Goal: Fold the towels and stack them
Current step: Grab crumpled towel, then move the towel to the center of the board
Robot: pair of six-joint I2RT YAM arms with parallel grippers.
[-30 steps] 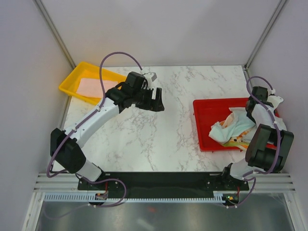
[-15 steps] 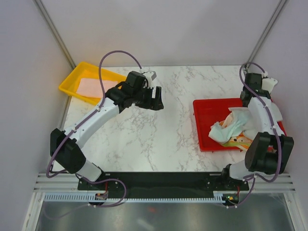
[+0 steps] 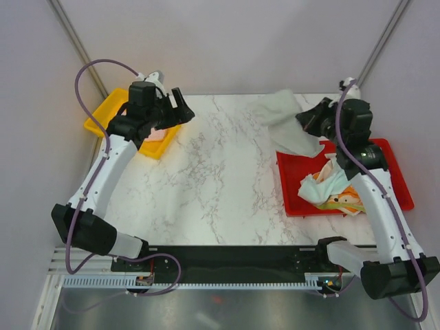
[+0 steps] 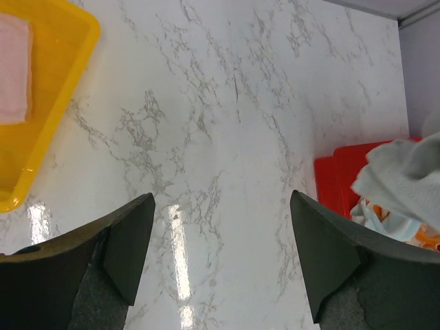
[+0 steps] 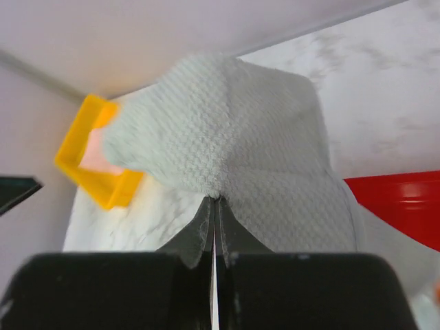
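The right arm has swung up and inward from the desk's [image 3: 220, 185] right edge. The right gripper [image 3: 303, 122] now holds a pale mint towel [image 3: 283, 122] aloft over the far left corner of the red tray [image 3: 295, 165], with its fingers [image 5: 196, 235] pinched on the cloth. The left arm has drawn back from mid-desk, putting the left gripper [image 3: 177, 108] at the yellow tray's [image 3: 96, 120] inner edge.

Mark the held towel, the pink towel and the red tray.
held towel [image 3: 283, 122], top external view, middle of the hanging cloth.
pink towel [image 4: 14, 69], left wrist view, its flat top.
red tray [image 3: 293, 175], top external view, bare floor, left end.
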